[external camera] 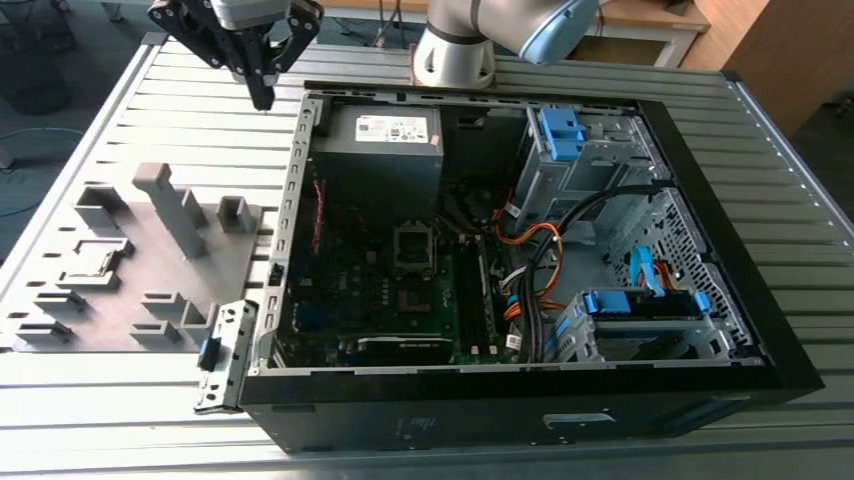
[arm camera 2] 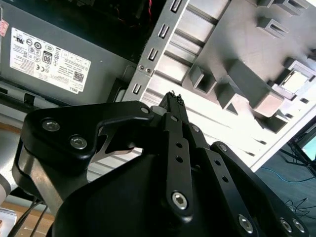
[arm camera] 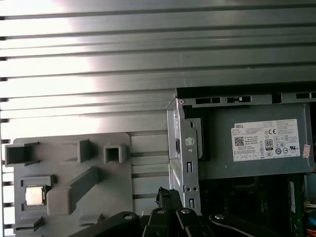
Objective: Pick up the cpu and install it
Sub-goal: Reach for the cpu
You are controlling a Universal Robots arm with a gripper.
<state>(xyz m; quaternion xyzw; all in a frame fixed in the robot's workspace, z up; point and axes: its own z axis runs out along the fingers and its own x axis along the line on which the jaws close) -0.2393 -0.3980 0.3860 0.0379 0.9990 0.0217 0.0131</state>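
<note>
The gripper hangs above the slatted metal bench, its dark fingers drawn together to one narrow tip with nothing between them. In both wrist views the fingers meet at that tip, and no part is gripped.

The cpu lies well apart from the gripper. It sits flat in a square pocket of the gray fixture plate, in the part of the plate farther from the gripper. Its silvery top faces up and the pocket's raised walls frame it. Between the gripper and the cpu stand several of the fixture's upright gray blocks. The gripper touches neither the plate nor the chip.

Just beside the gripper is a corner of the open computer case, which lies on its side on the bench. The metal edge of the case, with its row of slots, runs close to the fingertip. The power supply, with a white label on its gray top, is the part of the case nearest the gripper. Deeper inside the case, farther from the gripper, is the motherboard with its rectangular socket, silver-framed with a dark centre. Beyond the socket are orange and black cables and blue-tabbed drive bays. The pale arm stands near the case's rear edge.
</note>
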